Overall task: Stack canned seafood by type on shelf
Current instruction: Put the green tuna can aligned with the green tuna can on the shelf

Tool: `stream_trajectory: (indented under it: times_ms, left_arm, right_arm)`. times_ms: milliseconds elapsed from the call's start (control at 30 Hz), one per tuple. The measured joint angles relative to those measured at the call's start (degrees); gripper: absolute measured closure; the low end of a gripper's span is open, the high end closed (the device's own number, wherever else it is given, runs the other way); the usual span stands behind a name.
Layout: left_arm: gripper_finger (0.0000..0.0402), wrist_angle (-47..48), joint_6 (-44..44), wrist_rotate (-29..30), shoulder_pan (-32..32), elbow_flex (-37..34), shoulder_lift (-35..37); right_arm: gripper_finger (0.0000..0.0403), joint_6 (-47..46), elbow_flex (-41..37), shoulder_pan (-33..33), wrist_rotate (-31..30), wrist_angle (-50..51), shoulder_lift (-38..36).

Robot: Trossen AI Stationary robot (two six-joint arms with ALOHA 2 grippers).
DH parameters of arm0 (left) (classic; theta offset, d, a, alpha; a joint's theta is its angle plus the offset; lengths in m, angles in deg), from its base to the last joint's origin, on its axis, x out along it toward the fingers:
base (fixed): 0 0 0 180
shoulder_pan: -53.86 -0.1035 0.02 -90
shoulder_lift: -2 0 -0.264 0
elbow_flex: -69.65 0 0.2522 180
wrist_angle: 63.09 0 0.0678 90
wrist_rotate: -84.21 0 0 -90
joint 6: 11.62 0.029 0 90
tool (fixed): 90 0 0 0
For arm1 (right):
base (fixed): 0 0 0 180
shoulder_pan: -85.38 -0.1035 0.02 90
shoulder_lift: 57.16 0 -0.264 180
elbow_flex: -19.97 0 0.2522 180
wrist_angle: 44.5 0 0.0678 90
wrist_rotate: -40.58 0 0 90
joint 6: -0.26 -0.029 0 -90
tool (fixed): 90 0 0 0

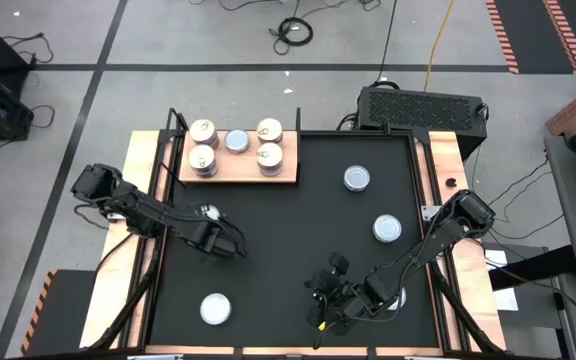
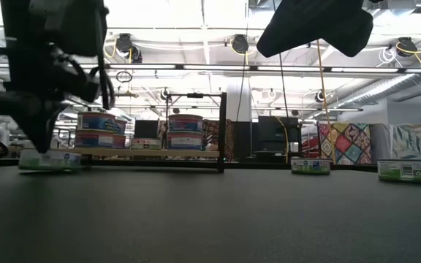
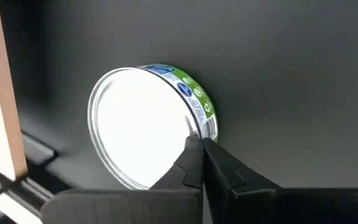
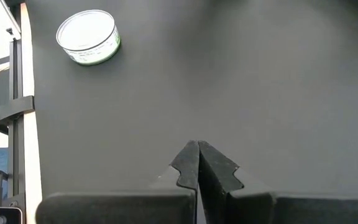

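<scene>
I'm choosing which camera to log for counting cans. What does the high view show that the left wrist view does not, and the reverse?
Only the high view shows the shelf with five cans, two of them in stacks of two by the low view, four more cans on the black mat, and the right gripper near the front edge. Only the left wrist view shows the green and blue label of the can and the left gripper with its fingers shut on the can's rim. Both show that can and the mat.

Your left gripper (image 3: 201,149) sits low over the left side of the table, fingers pressed together on the rim of a can, arm bent at the elbow. Your right gripper (image 4: 198,155) waits near the front edge, fingers also closed but empty.
</scene>
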Motion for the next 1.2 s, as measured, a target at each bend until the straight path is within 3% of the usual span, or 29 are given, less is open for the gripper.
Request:
stream_trajectory:
  times_ms: [167, 533, 867, 1200]
  left_arm:
    - [0.0401, 0.1, 5.0, 0.6, 0.0, 4.3, 0.0]
    - [0.0401, 0.7, 16.2, 8.2, -3.2, 12.8, 0.1]
    - [0.0401, -0.3, 29.4, 10.1, -16.1, 13.5, 0.1]
    - [0.0401, -8.4, 39.7, 9.7, -28.8, 13.5, 0.1]
  right_arm:
    - [0.0403, 0.0, 0.0, 0.0, 0.0, 0.0, 0.0]
    - [0.0403, 0.0, 0.0, 0.0, 0.0, -0.5, 0.0]
    - [0.0403, 0.9, 0.0, 0.0, 0.4, -0.4, 0.0]
    - [0.0403, 2.8, 0.0, 0.0, 1.2, -0.1, 0.0]
